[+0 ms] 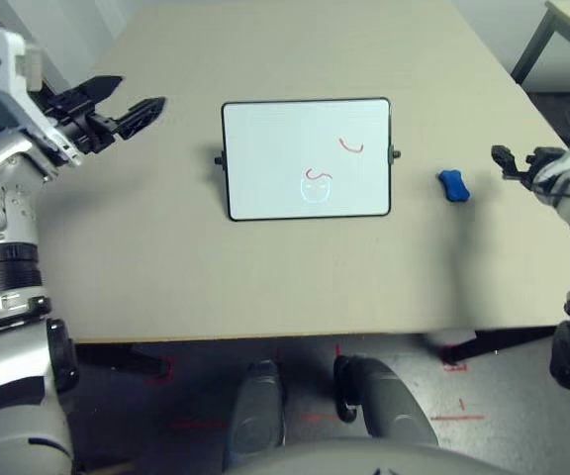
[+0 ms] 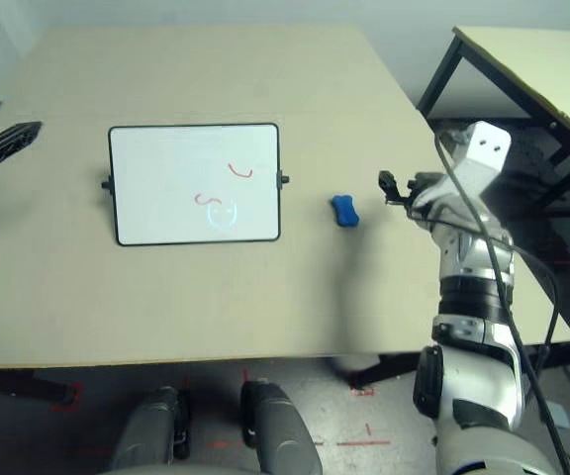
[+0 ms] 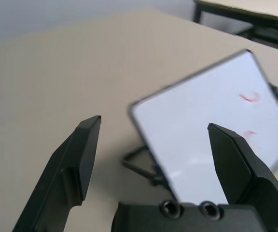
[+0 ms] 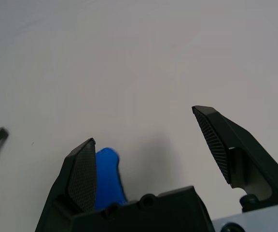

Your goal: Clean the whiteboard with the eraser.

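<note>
Right tool [image 4: 144,123] gapes near the blue, bone-shaped eraser [image 4: 108,179].

the whiteboard [image 1: 275,148] is a white rectangle with a thin black frame, rounded corners and a small dark knob on each short side. it stands propped up on the worktop, long sides running left to right, with two short red curved strokes and a pale glare on its face. the eraser [image 1: 454,186], bright blue and bone-shaped, rests on the worktop to its right, apart from it.
</note>
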Tool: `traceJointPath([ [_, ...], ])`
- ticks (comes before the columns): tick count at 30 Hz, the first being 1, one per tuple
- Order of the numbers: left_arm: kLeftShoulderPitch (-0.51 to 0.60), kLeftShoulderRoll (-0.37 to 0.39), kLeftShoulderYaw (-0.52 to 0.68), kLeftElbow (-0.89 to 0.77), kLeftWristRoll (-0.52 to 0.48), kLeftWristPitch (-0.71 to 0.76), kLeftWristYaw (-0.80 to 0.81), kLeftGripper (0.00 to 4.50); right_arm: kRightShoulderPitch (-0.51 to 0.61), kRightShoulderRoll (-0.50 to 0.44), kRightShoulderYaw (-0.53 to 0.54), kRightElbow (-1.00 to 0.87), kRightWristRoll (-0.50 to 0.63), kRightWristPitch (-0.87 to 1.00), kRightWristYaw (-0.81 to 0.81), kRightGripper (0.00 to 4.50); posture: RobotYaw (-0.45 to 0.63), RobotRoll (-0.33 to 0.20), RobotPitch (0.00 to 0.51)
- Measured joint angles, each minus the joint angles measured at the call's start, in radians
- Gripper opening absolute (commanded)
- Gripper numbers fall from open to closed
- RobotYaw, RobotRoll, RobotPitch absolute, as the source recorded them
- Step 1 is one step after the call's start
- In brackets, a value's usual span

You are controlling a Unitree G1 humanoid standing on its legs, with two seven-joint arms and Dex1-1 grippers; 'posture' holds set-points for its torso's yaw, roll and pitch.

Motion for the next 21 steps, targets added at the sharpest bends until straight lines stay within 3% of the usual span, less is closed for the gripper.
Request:
traceJointPath([
  [9,0.029,0.0,-0.078,-0.251,-0.041,0.201,0.014,4.5,-0.044,0.005,0.119,0.001,-0.041,0.086,0.039,4.44,0.05,0.0,0.101],
  [21,0.06,0.037,-0.076,-0.442,-0.141,0.417,0.067,4.5,-0.027,0.062,0.175,0.002,-0.072,0.107,0.046,4.44,0.09,0.0,0.104],
])
